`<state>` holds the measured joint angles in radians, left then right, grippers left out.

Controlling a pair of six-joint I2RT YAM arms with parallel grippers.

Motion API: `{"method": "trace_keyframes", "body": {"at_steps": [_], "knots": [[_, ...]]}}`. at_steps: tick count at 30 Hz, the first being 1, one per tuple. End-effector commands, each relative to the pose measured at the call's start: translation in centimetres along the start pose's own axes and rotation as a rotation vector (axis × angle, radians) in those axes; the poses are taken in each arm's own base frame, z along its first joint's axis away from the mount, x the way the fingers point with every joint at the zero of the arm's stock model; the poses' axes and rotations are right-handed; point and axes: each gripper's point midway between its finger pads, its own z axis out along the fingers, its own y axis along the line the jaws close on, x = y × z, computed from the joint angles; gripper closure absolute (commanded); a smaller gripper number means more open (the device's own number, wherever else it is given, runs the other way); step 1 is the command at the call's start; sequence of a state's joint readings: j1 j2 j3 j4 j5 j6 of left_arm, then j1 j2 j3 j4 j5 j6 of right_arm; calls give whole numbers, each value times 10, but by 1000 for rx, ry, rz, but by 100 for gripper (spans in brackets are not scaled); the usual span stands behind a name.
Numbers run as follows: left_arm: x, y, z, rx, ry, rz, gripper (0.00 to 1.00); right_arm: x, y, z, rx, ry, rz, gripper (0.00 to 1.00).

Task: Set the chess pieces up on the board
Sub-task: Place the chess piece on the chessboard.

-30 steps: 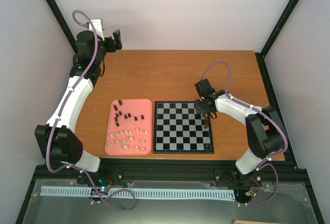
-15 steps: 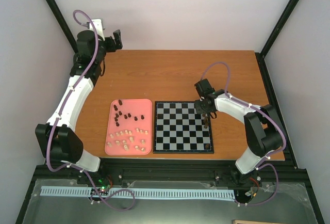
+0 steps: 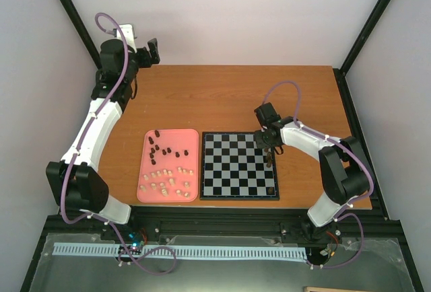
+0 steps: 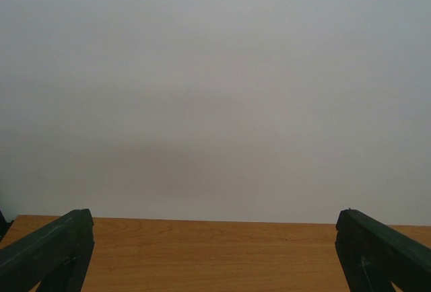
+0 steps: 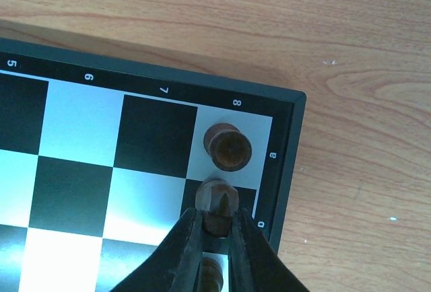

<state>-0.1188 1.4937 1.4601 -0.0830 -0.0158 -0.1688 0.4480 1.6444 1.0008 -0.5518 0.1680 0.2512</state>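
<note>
The board (image 3: 229, 171) lies right of centre on the table. My right gripper (image 3: 270, 149) hangs over its far right corner. In the right wrist view it (image 5: 215, 221) is shut on a dark chess piece (image 5: 215, 201) that stands on the black square beside the corner. Another dark piece (image 5: 228, 147) stands on the corner square. A third (image 5: 210, 275) shows low between my fingers. One more dark piece (image 3: 271, 189) stands at the board's near right corner. My left gripper (image 3: 153, 51) is open and empty, raised at the table's far left corner.
A pink tray (image 3: 190, 138) left of the board holds several dark pieces (image 3: 161, 149) and several cream pieces (image 3: 165, 179). The left wrist view shows only the table's wood (image 4: 215, 238) and a grey wall (image 4: 215, 70).
</note>
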Motion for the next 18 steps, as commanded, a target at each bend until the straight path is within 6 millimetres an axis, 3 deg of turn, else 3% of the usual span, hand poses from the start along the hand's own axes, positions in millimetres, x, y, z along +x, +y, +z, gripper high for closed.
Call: {"method": "trace_keyframes", "body": {"at_steps": [1, 18], "knots": [[-23, -5, -6, 8, -51, 9, 0, -1, -4, -8, 0, -11, 14, 88], [-23, -4, -6, 6, -51, 10, 0, -16, -1, -23, -29, -61, 13, 70]]}}
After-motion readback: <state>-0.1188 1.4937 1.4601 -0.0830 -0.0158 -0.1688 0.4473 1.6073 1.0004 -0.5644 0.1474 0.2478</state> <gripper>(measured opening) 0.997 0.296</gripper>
